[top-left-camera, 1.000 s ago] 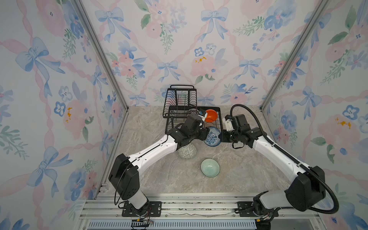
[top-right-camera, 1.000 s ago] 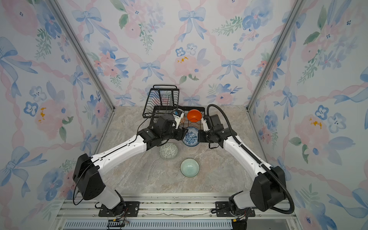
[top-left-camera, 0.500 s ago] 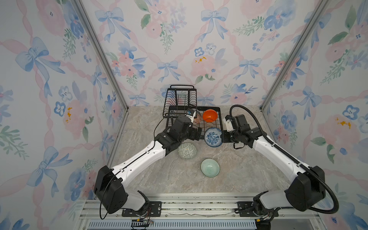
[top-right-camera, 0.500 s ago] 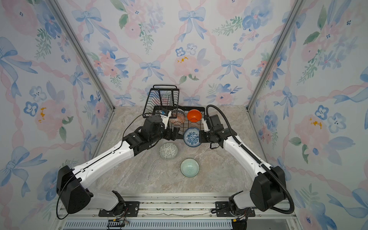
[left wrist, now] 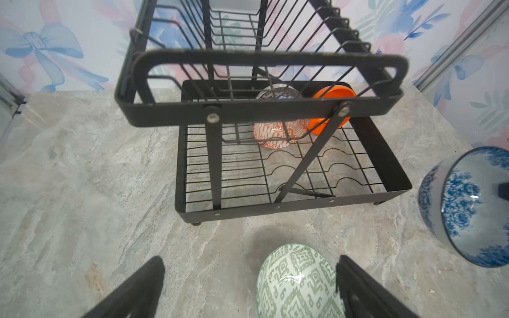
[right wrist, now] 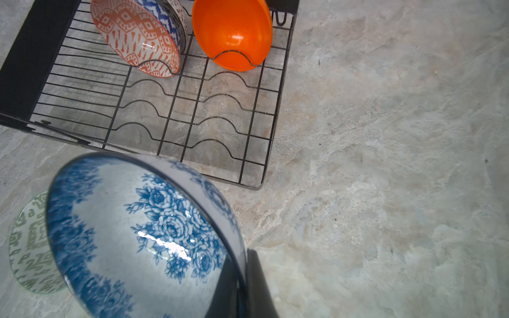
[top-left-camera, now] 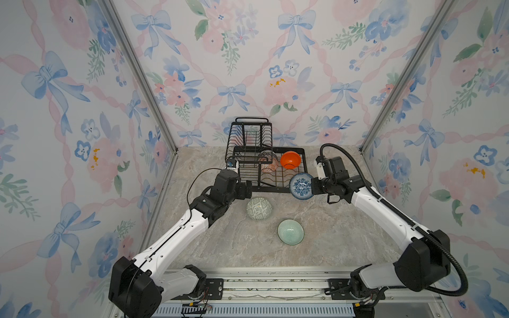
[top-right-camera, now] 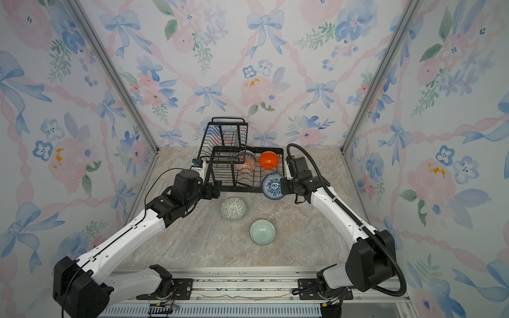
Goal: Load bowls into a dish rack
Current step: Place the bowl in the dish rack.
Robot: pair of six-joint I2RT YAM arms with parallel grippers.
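A second ago the left gripper (top-left-camera: 248,190) was at the left rim of the blue bowl. Now it has pulled back to the rack's front left corner. Its fingers are wide apart and hold nothing. In the left wrist view the patterned green bowl (left wrist: 297,280) shows between the fingers, close to one of them.

The right gripper (top-left-camera: 314,185) has moved a little to the right. It is clamped on the rim of the blue bowl (top-left-camera: 301,185), which is tipped on its edge just beside the rack's front right corner.

There is one rack and five clear bowls.
- Two stand on edge at the back of the rack's low tray: the orange-and-white bowl and the orange bowl (top-left-camera: 290,159).
- One is held: the blue bowl.
- Two sit on the table (top-left-camera: 330,234): the patterned green bowl and the plain green bowl (top-left-camera: 290,231).

Some blue zigzag shows behind the orange-and-white bowl. I cannot tell if it is another bowl.
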